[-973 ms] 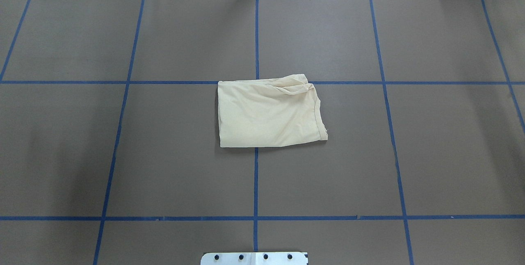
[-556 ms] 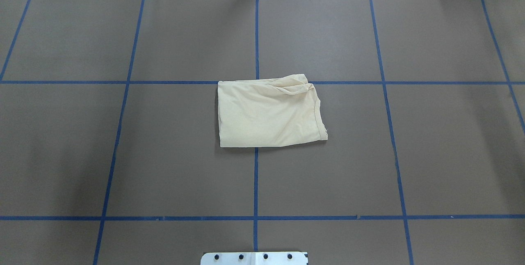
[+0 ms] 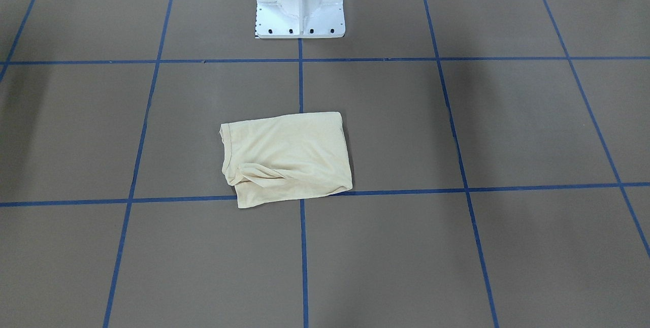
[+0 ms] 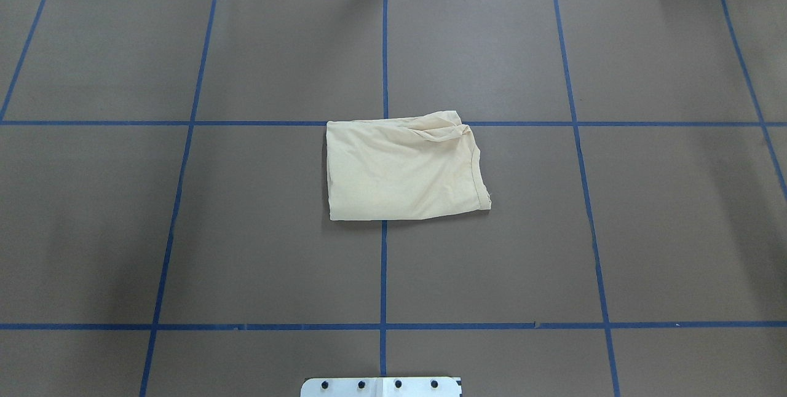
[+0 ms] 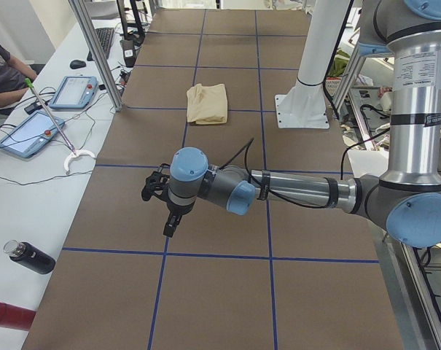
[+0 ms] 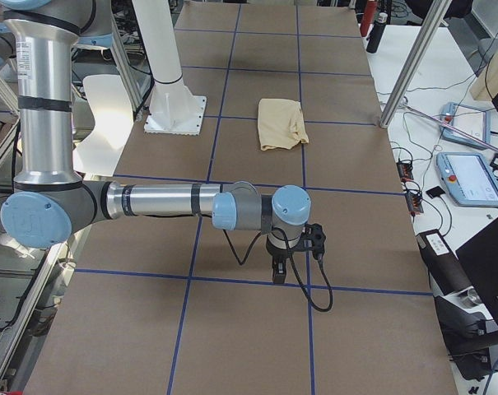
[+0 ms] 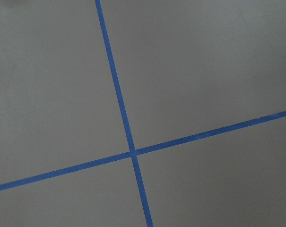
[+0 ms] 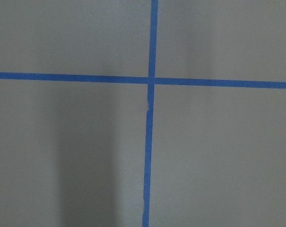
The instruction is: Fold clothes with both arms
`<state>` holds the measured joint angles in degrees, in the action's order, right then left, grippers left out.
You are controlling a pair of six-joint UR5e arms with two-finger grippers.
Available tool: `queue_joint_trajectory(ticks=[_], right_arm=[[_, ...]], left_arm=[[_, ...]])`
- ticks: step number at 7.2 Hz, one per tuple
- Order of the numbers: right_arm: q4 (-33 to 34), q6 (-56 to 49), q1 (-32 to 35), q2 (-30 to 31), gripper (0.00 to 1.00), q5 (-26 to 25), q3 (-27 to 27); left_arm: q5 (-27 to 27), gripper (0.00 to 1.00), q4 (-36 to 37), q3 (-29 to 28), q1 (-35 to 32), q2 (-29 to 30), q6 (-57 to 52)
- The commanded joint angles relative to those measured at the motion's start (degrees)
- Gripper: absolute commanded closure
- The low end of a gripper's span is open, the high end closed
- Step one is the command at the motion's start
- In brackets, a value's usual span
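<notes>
The cream-yellow T-shirt [image 4: 403,166] lies folded into a small rectangle at the middle of the brown table, print and neck label hidden. It also shows in the front-facing view [image 3: 287,158] and both side views [image 5: 207,103] [image 6: 281,123]. My left gripper [image 5: 169,224] hangs over the table far from the shirt, at the table's left end. My right gripper [image 6: 279,270] hangs over the right end. Both show only in the side views, so I cannot tell whether they are open or shut. The wrist views show only brown table and blue tape.
The white pedestal base [image 3: 299,8] stands at the robot's side of the table. Blue tape lines [image 4: 383,47] grid the surface. Tablets [image 5: 78,91], a black bottle [image 5: 30,257] and a person [image 5: 1,65] are on the operators' side. A teach pendant [image 6: 475,177] lies there too.
</notes>
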<state>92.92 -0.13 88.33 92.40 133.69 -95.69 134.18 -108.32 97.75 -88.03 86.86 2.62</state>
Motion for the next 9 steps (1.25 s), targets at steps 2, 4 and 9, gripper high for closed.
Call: queue_joint_trajectory(ticks=[2, 4, 9], right_arm=[[0.0, 0.3, 0.0, 0.4, 0.00, 0.3, -0.5], [0.0, 0.7, 0.0, 0.1, 0.00, 0.9, -2.5], [0.0, 0.9, 0.0, 0.5, 0.00, 1.5, -4.1]], left_arm=[[-0.8, 0.00, 0.0, 0.7, 0.0, -2.0, -0.2], [-0.6, 0.00, 0.3, 2.7, -0.2, -1.7, 0.0], [-0.2, 0.00, 0.6, 3.3, -0.2, -2.0, -0.1]])
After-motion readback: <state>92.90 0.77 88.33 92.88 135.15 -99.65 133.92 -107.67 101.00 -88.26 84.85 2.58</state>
